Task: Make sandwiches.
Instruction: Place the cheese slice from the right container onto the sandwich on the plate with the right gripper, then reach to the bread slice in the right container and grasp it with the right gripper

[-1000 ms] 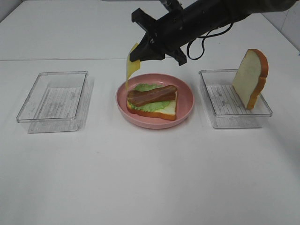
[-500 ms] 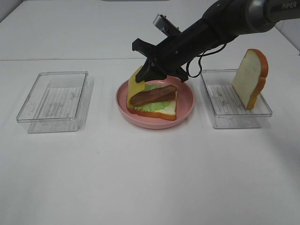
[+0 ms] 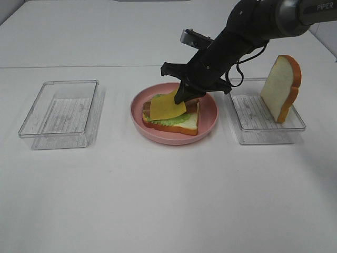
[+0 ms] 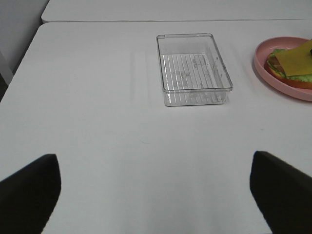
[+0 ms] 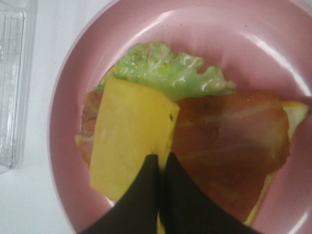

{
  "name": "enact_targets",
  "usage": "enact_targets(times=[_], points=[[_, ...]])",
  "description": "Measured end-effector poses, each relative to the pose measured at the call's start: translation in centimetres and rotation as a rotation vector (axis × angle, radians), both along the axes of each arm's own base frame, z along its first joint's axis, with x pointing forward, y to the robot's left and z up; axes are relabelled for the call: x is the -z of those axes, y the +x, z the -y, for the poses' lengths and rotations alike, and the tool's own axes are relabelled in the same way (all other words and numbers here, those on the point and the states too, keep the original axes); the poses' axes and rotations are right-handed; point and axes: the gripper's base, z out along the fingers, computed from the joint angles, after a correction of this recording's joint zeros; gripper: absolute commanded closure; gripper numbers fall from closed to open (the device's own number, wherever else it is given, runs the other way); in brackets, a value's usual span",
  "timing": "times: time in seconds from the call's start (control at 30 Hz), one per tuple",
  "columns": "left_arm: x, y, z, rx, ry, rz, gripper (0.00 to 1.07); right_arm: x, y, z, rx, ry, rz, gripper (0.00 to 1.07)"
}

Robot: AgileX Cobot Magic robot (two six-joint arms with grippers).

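Exterior high view: right gripper (image 3: 181, 98) reaches down over the pink plate (image 3: 209, 117) at frame centre, jaws pinched shut on the yellow cheese square (image 3: 168, 107). Cheese lies tilted across the left half of the open sandwich (image 3: 181, 120), held edge at its upper right, just under the jaws. Stack below: bread slice, lettuce (image 3: 164, 120), bacon (image 3: 192, 106).

Right wrist view: jaws closed flat on the cheese (image 5: 129, 142) edge at lower centre; bacon (image 5: 229, 146) exposed to the right, lettuce (image 5: 168, 73) poking out above, plate rim (image 5: 63, 97) around.

2nd bread slice (image 3: 282, 87) stands upright in the clear tray (image 3: 253, 132) at right, well apart from the jaws. Other clear tray (image 3: 60, 108) sits at left on the white worktop (image 3: 168, 200).

Left wrist view: left gripper (image 4: 156, 192) jaws wide, holding nothing, above bare worktop; tray (image 4: 193, 68) in upper centre.
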Motion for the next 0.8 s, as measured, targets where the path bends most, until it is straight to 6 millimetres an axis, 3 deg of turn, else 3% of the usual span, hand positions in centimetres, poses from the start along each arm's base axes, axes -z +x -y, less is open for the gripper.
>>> enact_targets(times=[0.17,0.2,0.23,0.27,0.3,0.33,0.37,0.4,0.47,0.63,0.73,0.77,0.8], points=[[0.0,0.0,0.0,0.000,0.000,0.000,0.09,0.0,0.0,0.0,0.001,-0.003,0.003,1.06],[0.0,0.0,0.0,0.000,0.000,0.000,0.09,0.0,0.0,0.0,0.009,-0.002,-0.001,0.93],[0.0,0.0,0.0,0.000,0.000,0.000,0.09,0.0,0.0,0.0,0.009,-0.002,-0.001,0.93],[0.0,0.0,0.0,0.000,0.000,0.000,0.09,0.0,0.0,0.0,0.015,-0.001,-0.003,0.82],[0.0,0.0,0.0,0.000,0.000,0.000,0.09,0.0,0.0,0.0,0.016,-0.001,-0.001,0.53],[0.0,0.0,0.0,0.000,0.000,0.000,0.09,0.0,0.0,0.0,0.016,-0.001,-0.001,0.53],[0.0,0.0,0.0,0.000,0.000,0.000,0.09,-0.2,0.1,0.0,0.017,0.000,0.002,0.37],[0.0,0.0,0.0,0.000,0.000,0.000,0.09,-0.8,0.1,0.1,0.015,-0.001,0.022,0.14],[0.0,0.0,0.0,0.000,0.000,0.000,0.09,-1.8,0.1,0.2,0.006,-0.010,0.052,0.09],[0.0,0.0,0.0,0.000,0.000,0.000,0.09,-4.0,-0.1,0.6,-0.013,-0.037,0.111,0.09],[0.0,0.0,0.0,0.000,0.000,0.000,0.09,-5.8,-0.5,0.9,-0.025,-0.053,0.131,0.09],[0.0,0.0,0.0,0.000,0.000,0.000,0.09,-7.5,-1.0,1.2,-0.042,-0.062,0.147,0.09],[0.0,0.0,0.0,0.000,0.000,0.000,0.09,-7.5,-1.0,1.2,-0.042,-0.062,0.147,0.09]])
